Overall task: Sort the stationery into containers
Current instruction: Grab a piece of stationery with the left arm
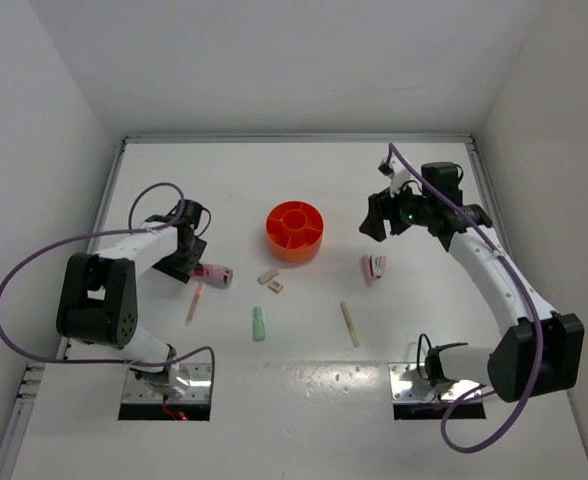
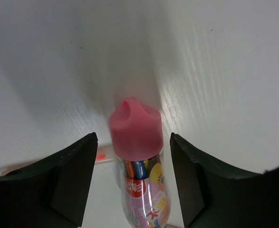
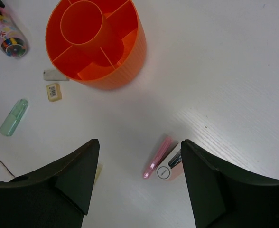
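The pink cylinder (image 1: 215, 273), a clear tube with a pink cap, lies left of the orange organiser (image 1: 294, 232). My left gripper (image 1: 194, 266) is open with its fingers either side of the cylinder (image 2: 135, 142), small gaps showing in the left wrist view. My right gripper (image 1: 378, 228) is open and empty, raised above the pink mini stapler (image 1: 374, 269), which shows between its fingers (image 3: 163, 164). The thin pen (image 1: 194, 302), mint stick (image 1: 259, 324), pale yellow stick (image 1: 349, 324) and two beige blocks (image 1: 267, 277) (image 1: 275, 287) lie on the table. The organiser's compartments (image 3: 94, 42) look empty.
White walls close in the table at the left, back and right. The two arm bases stand at the near edge. The pen's orange end (image 2: 100, 156) lies just left of the cylinder under the left finger.
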{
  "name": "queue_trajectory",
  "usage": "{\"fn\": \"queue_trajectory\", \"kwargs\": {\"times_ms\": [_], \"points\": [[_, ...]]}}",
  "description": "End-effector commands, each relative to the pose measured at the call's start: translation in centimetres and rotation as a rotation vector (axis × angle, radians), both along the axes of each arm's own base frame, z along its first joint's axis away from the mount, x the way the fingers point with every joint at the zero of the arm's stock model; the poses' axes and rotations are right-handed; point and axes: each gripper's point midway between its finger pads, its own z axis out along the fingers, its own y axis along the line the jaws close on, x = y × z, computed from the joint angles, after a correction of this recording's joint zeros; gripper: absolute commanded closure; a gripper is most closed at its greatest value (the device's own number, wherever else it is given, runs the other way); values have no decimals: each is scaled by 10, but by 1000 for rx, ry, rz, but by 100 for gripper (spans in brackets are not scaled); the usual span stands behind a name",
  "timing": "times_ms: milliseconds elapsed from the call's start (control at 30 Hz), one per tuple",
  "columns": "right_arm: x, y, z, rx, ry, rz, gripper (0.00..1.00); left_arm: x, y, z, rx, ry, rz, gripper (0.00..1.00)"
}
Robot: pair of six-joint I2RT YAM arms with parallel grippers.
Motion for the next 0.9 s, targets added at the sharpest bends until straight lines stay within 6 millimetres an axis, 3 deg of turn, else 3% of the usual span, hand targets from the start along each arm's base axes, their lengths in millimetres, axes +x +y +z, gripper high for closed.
{"fn": "queue_trajectory", "kwargs": {"times_ms": [0, 267, 433, 533, 633, 667, 700, 733, 767, 800, 833, 867], "points": [[0, 4, 10, 17, -38, 6, 30, 17, -2, 0, -2, -13, -7, 32], [1, 2, 9, 11, -39, -1, 30, 22, -5, -12, -3, 25, -27, 38], [1, 2, 9, 11, -39, -1, 30, 30, -6, -8, 0, 11, -45, 59], [1, 2, 12, 13, -48, -1, 30, 45, -6, 8, 14, -34, -75, 72], [1, 2, 12, 13, -48, -1, 30, 74, -12, 46, 34, -135, -163, 90], [1, 2, 12, 13, -48, -1, 30, 89, -19, 69, 53, -186, -250, 92], [-1, 2, 8, 11, -39, -1, 43, 98, -29, 84, 44, -229, -320, 94], [-2, 4, 9, 17, -43, 17, 61, 107, -45, 110, 45, -307, -427, 100], [-3, 6, 10, 20, -48, 34, 84, 121, -56, 133, 91, -384, -556, 100], [-6, 7, 7, 22, -43, 49, 100, 126, -79, 156, 63, -468, -685, 100], [-7, 6, 2, 12, -42, 58, 100, 127, -102, 175, 71, -553, -801, 100], [-5, 6, 4, 9, -58, 63, 100, 131, -115, 218, 103, -719, -858, 100]]}}
